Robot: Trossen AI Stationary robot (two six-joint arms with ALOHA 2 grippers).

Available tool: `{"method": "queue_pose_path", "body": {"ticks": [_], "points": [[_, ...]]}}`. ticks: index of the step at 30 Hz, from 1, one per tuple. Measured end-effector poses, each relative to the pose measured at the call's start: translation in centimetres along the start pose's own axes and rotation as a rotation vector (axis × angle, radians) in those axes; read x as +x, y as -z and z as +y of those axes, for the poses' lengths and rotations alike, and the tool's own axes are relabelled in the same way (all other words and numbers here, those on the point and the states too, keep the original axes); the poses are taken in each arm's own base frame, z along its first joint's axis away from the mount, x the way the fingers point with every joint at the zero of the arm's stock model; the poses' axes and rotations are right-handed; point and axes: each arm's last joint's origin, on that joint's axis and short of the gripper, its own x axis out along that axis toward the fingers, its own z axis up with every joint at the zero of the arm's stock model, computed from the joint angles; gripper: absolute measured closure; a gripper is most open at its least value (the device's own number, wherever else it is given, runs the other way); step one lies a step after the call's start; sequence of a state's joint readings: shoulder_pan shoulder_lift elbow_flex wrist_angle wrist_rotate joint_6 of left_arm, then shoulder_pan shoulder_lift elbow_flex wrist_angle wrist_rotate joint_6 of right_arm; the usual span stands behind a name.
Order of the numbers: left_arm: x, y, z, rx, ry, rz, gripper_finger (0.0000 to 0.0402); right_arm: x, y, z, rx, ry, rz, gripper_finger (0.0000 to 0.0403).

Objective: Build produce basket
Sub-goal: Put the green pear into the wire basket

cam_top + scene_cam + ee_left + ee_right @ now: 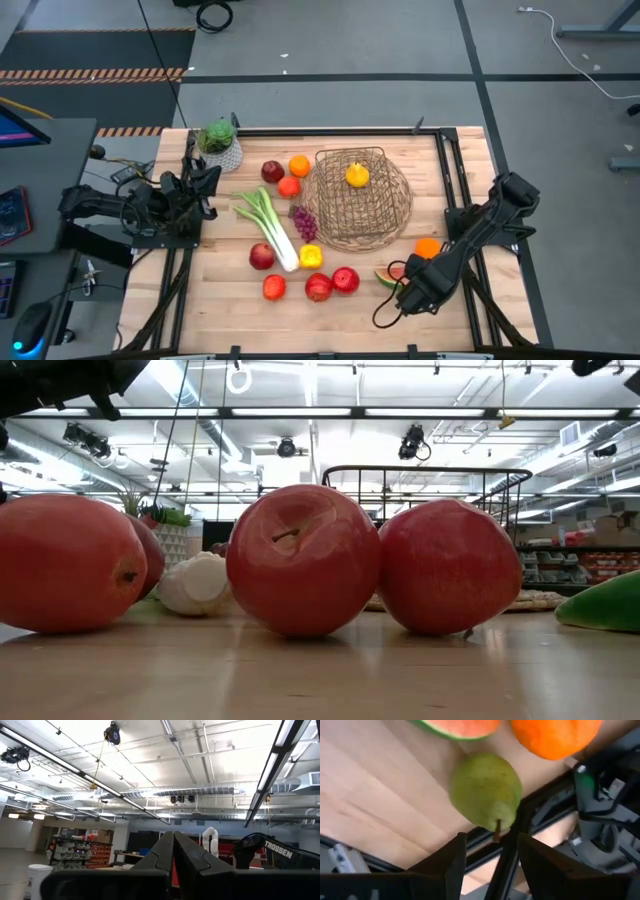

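Pale wood-grain table [200, 290], right end effector [487, 865] agape beside smooth green pear [486, 791].

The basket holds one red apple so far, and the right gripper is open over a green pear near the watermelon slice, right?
Not quite. The high view shows the basket holds a yellow fruit, not a red apple. The rest stands: the right gripper is open over the pear beside the watermelon slice.

Grey concrete floor [330, 40] surrounds the wooden table [215, 290] — hazard-striped tape [95, 73] lies beyond its far-left corner.
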State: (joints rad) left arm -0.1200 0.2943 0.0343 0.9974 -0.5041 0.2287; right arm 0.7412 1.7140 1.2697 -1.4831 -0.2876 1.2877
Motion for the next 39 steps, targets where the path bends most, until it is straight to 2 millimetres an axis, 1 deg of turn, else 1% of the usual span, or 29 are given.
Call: {"method": "queue_pose_path", "body": {"ticks": [2,5,9,14,21,28,32,34,39], "points": [[0.0,0.0,0.0,-0.006,0.000,0.000,0.0386,0.1,0.1,-0.1,0.000,0.027,0.009,0.0220],[0.0,0.0,0.0,-0.013,0.000,0.000,0.0389,0.1,0.1,0.0,-0.003,0.021,0.007,0.0222],[0.0,0.0,0.0,-0.015,0.000,0.000,0.0386,0.2,0.1,0.1,-0.004,0.006,-0.001,0.0238],[0.0,0.0,0.0,-0.016,0.000,0.000,0.0382,0.8,0.0,0.0,0.002,0.023,-0.001,0.0266],[0.0,0.0,0.0,-0.016,0.000,-0.001,0.0389,1.5,-0.2,-0.2,0.001,0.042,0.007,0.0301],[0.0,0.0,0.0,-0.016,0.000,0.000,0.0382,1.9,-0.2,-0.2,-0.001,0.036,0.038,0.0354],[0.0,0.0,0.0,-0.016,0.000,0.000,0.0385,1.9,-0.2,-0.2,-0.001,0.036,0.039,0.0383],[0.0,0.0,0.0,-0.016,0.000,0.000,0.0387,1.9,-0.2,-0.2,-0.010,0.036,0.040,0.0388],[0.0,0.0,0.0,-0.016,0.000,0.000,0.0388,1.8,-0.3,-0.2,-0.021,0.032,0.043,0.0385]]}}
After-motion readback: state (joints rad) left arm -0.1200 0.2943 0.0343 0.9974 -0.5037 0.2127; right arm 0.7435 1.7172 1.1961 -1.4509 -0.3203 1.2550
